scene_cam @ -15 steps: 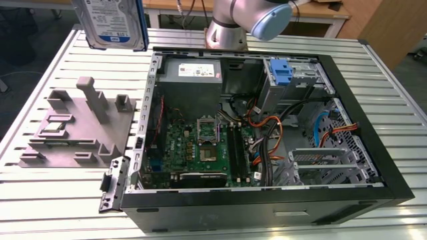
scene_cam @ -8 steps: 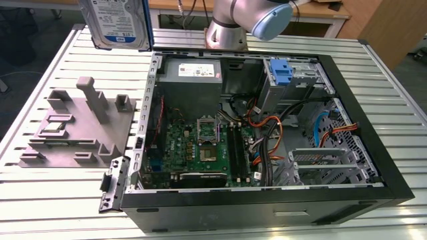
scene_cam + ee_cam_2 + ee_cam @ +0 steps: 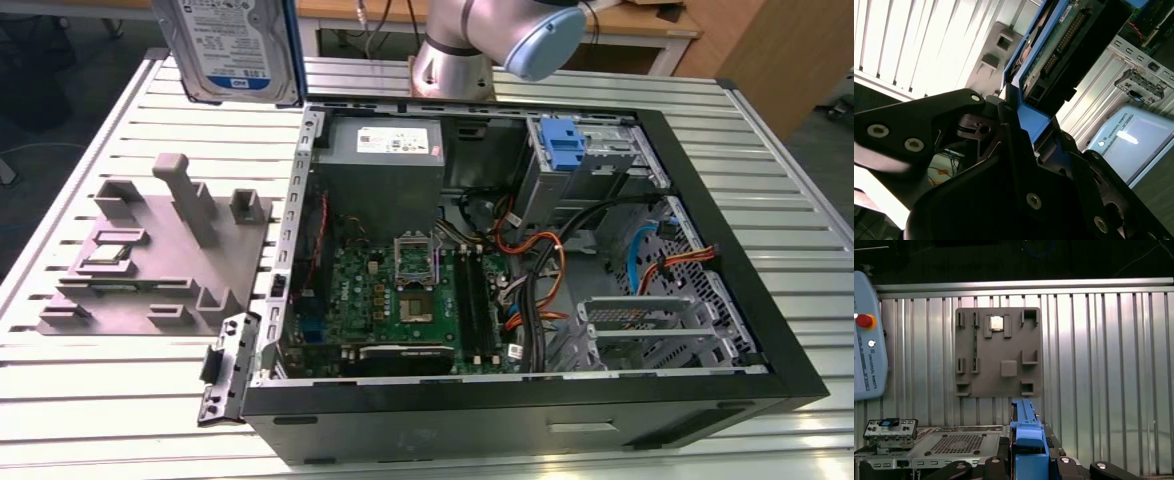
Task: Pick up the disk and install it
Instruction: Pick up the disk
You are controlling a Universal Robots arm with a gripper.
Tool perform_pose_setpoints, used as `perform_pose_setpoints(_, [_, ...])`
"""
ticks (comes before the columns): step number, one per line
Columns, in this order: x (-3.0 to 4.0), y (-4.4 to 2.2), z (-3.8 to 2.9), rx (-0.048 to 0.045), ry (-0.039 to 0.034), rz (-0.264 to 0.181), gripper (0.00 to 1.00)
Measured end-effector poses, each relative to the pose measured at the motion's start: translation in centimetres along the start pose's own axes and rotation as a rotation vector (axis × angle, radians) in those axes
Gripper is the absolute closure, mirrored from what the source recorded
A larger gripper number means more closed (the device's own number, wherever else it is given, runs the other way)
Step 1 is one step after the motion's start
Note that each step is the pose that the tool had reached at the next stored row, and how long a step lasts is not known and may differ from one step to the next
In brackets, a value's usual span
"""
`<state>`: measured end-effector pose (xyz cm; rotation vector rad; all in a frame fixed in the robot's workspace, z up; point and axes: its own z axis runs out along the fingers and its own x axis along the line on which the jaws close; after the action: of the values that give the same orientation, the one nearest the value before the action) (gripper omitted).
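Note:
The disk (image 3: 227, 50), silver-grey with a white-and-blue label and blue side rails, hangs upright in the air past the far left corner of the open computer case (image 3: 747, 330) in the exterior view. In the second wrist view my gripper (image 3: 1019, 125) is shut on the disk (image 3: 1064, 45) at its blue rail, and the green circuit-board side and connector face the camera. The first wrist view looks down along the blue rail of the disk (image 3: 1026, 432), which stands between the black fingers (image 3: 1066, 461) of the gripper (image 3: 1029, 460).
A grey fixture plate (image 3: 147, 250) with a chip on it lies on the slatted table (image 3: 120, 410), on the exterior view's left of the case. Inside the case are the motherboard (image 3: 400, 300), cables, a metal drive cage (image 3: 641, 330) and a blue latch piece (image 3: 567, 150). The arm's base (image 3: 461, 50) stands behind the case.

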<state>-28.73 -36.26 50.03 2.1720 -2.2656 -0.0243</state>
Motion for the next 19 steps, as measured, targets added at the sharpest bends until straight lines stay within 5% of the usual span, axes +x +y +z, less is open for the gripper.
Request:
perform_pose_setpoints(8, [1.41,-0.07,0.00,0.0003,0.0062,0.000,0.64])
perform_pose_setpoints(19, [1.51,-0.33,-0.01,0.0003,0.0065,0.000,0.64])
